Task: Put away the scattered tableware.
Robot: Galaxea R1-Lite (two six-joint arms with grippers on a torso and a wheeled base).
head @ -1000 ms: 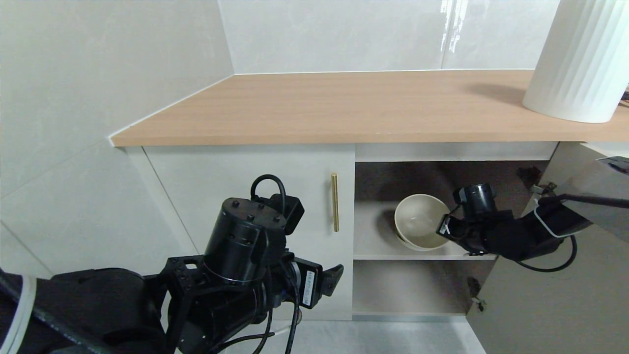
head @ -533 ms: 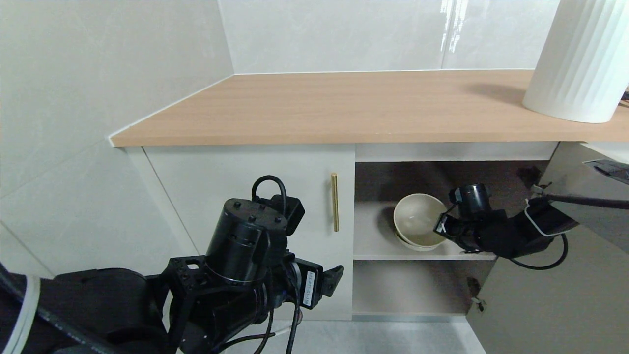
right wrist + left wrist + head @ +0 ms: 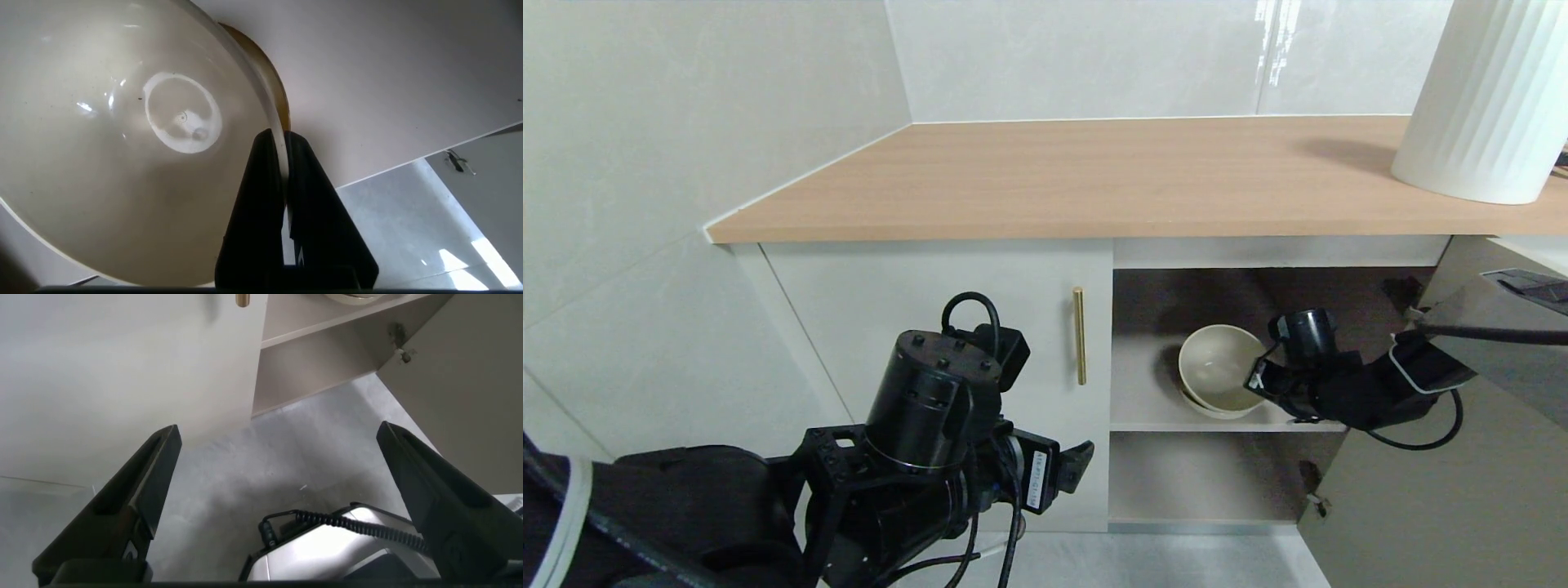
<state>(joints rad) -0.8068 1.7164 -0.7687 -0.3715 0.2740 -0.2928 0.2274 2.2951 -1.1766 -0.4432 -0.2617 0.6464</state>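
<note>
A cream bowl [image 3: 1215,369] sits tilted on the upper shelf [image 3: 1143,412] inside the open cabinet, resting on another dish [image 3: 1202,406] whose rim peeks out beneath it. My right gripper [image 3: 1258,380] is shut on the bowl's rim at its right side. In the right wrist view the fingers [image 3: 265,188] pinch the thin rim of the bowl [image 3: 122,131], with a tan dish [image 3: 263,77] under it. My left gripper [image 3: 1080,462] hangs low before the closed left door, open and empty [image 3: 290,506].
The cabinet's right door [image 3: 1421,490] stands swung open beside my right arm. A gold handle [image 3: 1079,335] marks the closed left door. A white ribbed vase [image 3: 1486,98] stands on the wooden countertop [image 3: 1094,180]. The lower shelf [image 3: 1201,482] holds nothing.
My right gripper has carried the bowl a little deeper into the cabinet and lower, onto the dish beneath. The left arm has stayed still.
</note>
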